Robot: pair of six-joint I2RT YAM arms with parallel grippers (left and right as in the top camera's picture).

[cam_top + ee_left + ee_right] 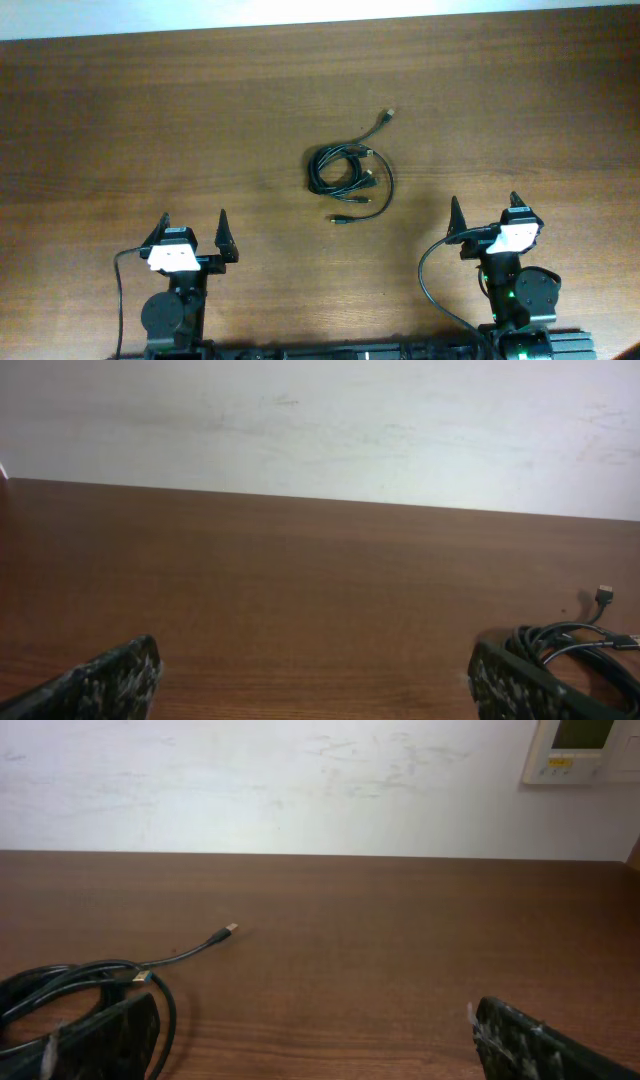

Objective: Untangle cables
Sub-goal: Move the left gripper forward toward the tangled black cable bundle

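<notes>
The cables [348, 172] lie in one tangled black coil at the middle of the wooden table, with one plug end [388, 116] sticking out toward the far right and another [340, 219] at the near side. The coil also shows at the right edge of the left wrist view [575, 640] and at the lower left of the right wrist view [80, 982]. My left gripper [192, 228] is open and empty at the near left. My right gripper [484, 212] is open and empty at the near right. Both are well apart from the cables.
The brown wooden table [150, 120] ends at a white wall at the far side. A thicker black wire [430, 280] loops beside the right arm's base. A white wall panel [580, 750] shows at the top right of the right wrist view.
</notes>
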